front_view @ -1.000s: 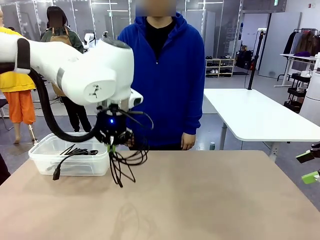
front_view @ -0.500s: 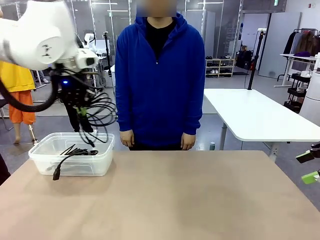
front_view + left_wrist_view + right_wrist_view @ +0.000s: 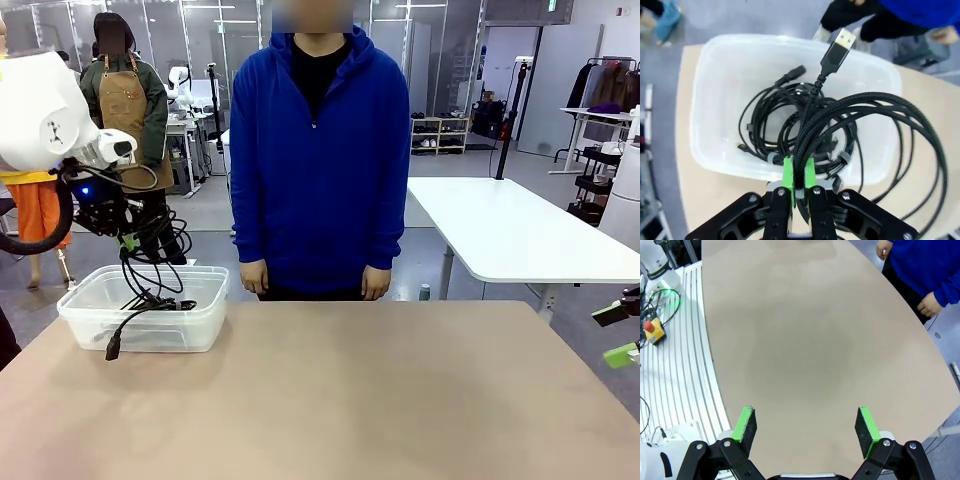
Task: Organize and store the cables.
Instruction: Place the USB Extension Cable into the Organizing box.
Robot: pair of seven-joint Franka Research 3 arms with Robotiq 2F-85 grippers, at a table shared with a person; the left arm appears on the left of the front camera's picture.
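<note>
One braided black cable [image 3: 860, 125], wound into a loose coil, is being held by the left gripper [image 3: 799, 182], whose green-padded fingers [image 3: 788, 175] are being pressed against a bundle of its strands. In the front view, the left gripper [image 3: 122, 238] is being positioned above the clear plastic bin [image 3: 75, 315] at the table's left far corner, with the coil [image 3: 150, 265] dangling so that its lowest loops are reaching into the bin. In the left wrist view, a metal-tipped USB plug [image 3: 836, 50] is being shown sticking out over the bin [image 3: 715, 100], where other coiled black cables [image 3: 775, 120] are already lying. Several loops of the held coil are being spread wide toward the bin's right side, and some appear to be hanging past its rim, over the tan table [image 3: 685, 195]. A likely risk is judged to be this: if the coil is released from here, those outer loops may be draped over the rim, or the whole coil may be tipped out. A second risk is being posed by the strand [image 3: 130, 330] already trailing over the bin's near wall, its connector [image 3: 113, 349] hanging outside; it could be dragged farther out if snagged. Tangling with the stored cables is also possible. The right gripper [image 3: 807, 426] is being kept wide open and empty above bare table [image 3: 805, 340], and it is being seen at the right edge of the front view [image 3: 620, 333]. A person in a blue hoodie [image 3: 320, 150] is being seen standing at the far side, hands down.
</note>
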